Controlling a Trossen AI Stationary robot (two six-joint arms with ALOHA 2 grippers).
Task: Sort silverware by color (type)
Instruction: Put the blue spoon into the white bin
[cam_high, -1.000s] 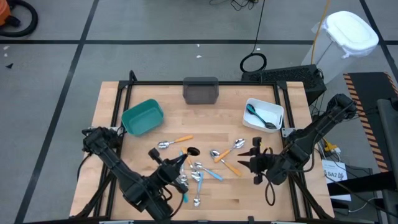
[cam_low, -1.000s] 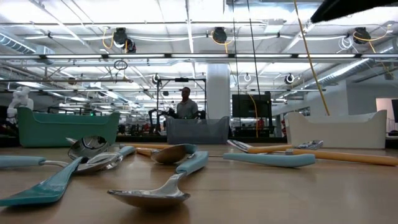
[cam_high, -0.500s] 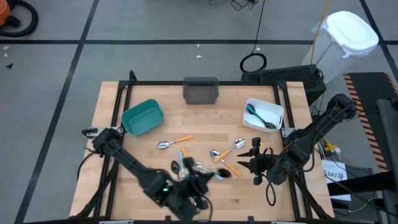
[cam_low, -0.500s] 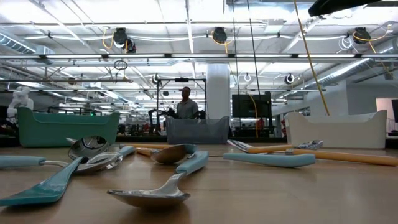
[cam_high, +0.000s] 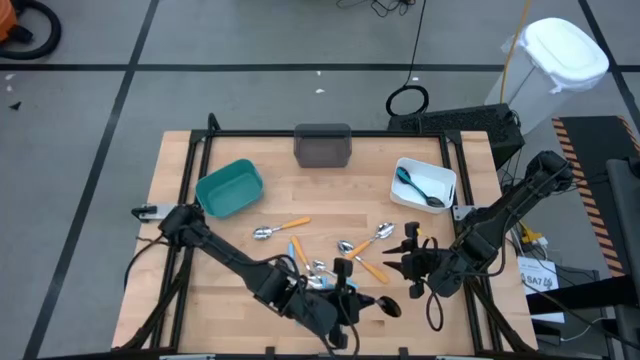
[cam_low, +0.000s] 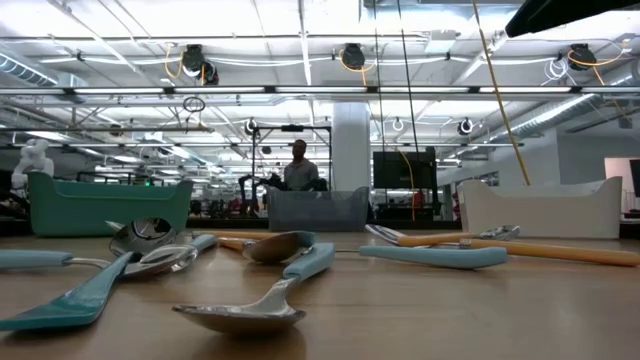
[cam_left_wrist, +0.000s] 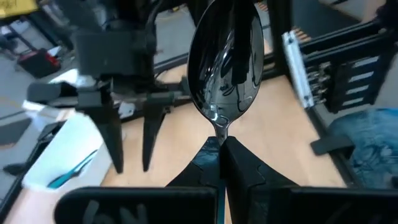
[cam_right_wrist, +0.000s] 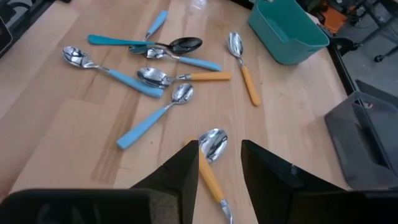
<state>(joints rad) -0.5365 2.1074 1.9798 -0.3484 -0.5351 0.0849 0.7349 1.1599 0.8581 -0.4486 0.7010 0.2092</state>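
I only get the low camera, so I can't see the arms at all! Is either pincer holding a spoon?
Observer: Yes. The left pincer is shut on a black-headed spoon, gripping it just below the bowl.
Operator: What's the other arm doing?
Observer: The right pincer is open and holds nothing. It hangs above an orange-handled spoon lying on the table.
Operator: Is anything in a bin already?
Observer: The white bin has a blue-handled piece with a black head lying in it.
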